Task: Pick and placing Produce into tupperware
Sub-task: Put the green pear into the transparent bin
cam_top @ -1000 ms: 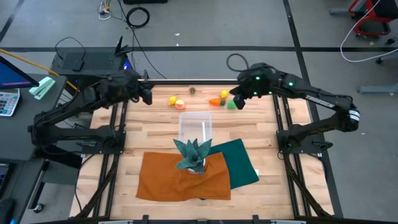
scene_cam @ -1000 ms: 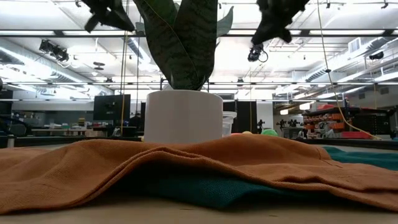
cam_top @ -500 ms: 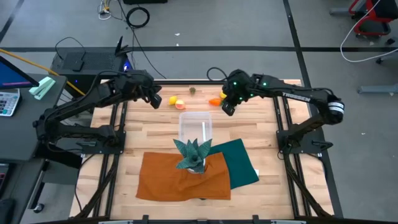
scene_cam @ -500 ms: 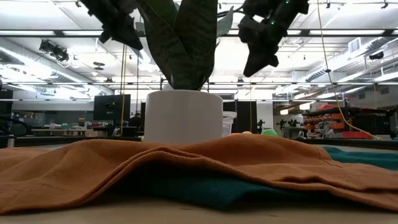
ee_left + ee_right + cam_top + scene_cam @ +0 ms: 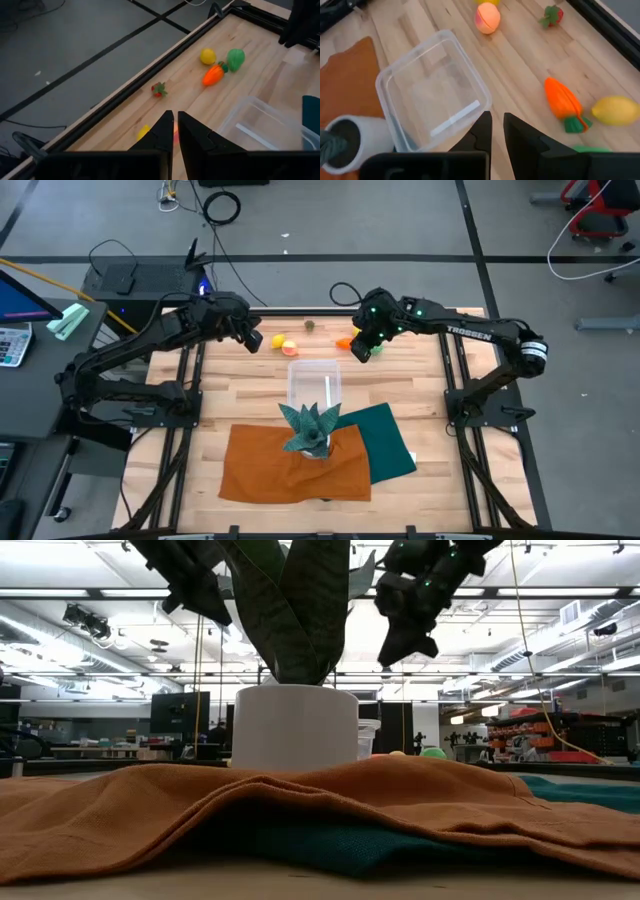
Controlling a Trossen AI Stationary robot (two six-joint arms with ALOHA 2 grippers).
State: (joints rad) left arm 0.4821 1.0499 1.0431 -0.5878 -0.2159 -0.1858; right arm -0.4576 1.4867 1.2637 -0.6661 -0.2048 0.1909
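From where I stand, the only lettering in sight is a short line of white characters along the forearm of the right arm point(image 5: 470, 332), and it reads "TROSSEN". The screen point(image 5: 18, 298) at the left edge glows blue and pink, yet nothing on it resolves into words. The calculator-like keypad point(image 5: 10, 345) beside it shows rows of keys whose markings cannot be told. Nothing on the worktop point(image 5: 420, 395) carries a label, brand or number that can be read.
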